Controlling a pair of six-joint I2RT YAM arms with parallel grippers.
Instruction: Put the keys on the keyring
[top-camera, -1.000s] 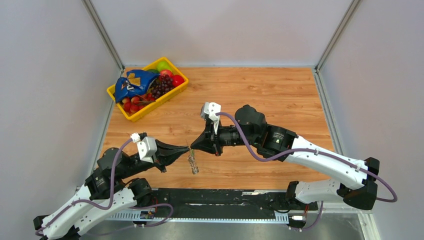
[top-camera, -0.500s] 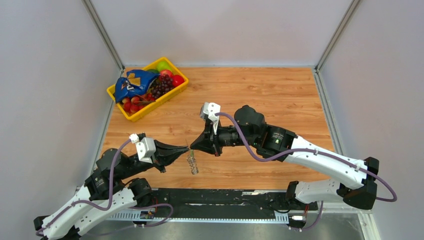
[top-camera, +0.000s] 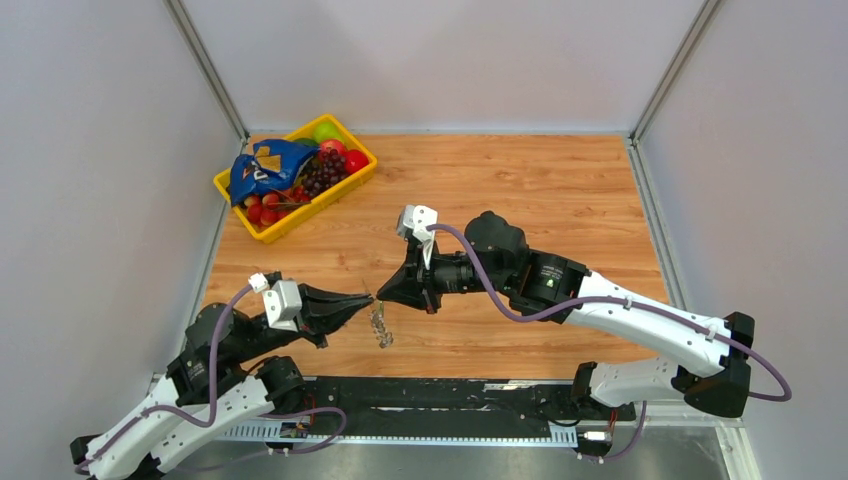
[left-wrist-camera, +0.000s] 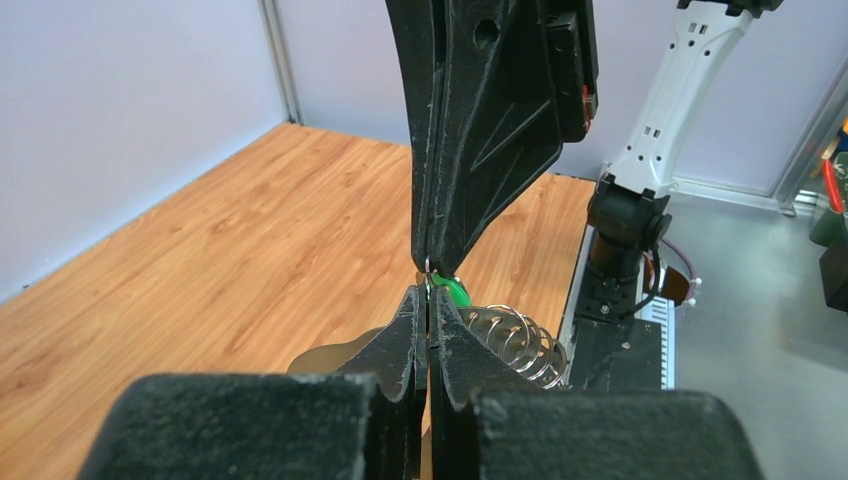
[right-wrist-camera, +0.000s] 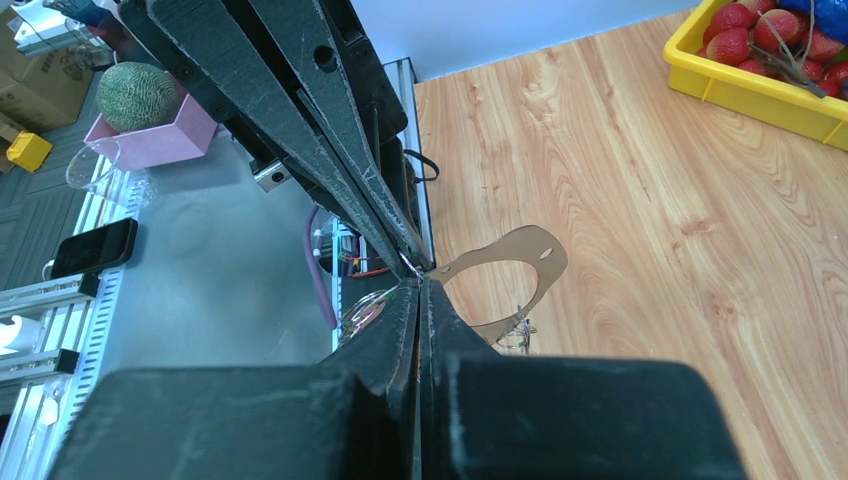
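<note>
**Top view.** Compared with the frame one second earlier, the point where the two hands meet has been shifted slightly leftward: the left arm is drawn back and the right arm is reached further across. The left hand (top-camera: 366, 298) and right hand (top-camera: 382, 293) are met tip to tip over the near middle of the desk (top-camera: 560, 190), and both are fully closed. The keyring (top-camera: 380, 326) is seen just below the joined tips and has been carried along with them. Which hand grips it cannot be told. The yellow basket (top-camera: 320, 206) remains at the far left corner, well apart. Bare wood is left open on the far and right sides up to the grey walls. The black rail (top-camera: 430, 395) at the near edge lies well below the keyring.

**Left wrist view.** The closed left hand (left-wrist-camera: 428, 300) is pointed up at the closed right hand (left-wrist-camera: 430, 262), and the tips are all but touching. The green key (left-wrist-camera: 452, 290) is seen just right of the junction, above the silvery coils of the keyring (left-wrist-camera: 515, 340). Open wood is shown to the left.

**Right wrist view.** The right hand (right-wrist-camera: 422, 285) is met from above by the left hand (right-wrist-camera: 410, 262). The flat loop of the keyring (right-wrist-camera: 505, 262) is seen beside the junction. The basket (right-wrist-camera: 760, 95) is well apart.
</note>
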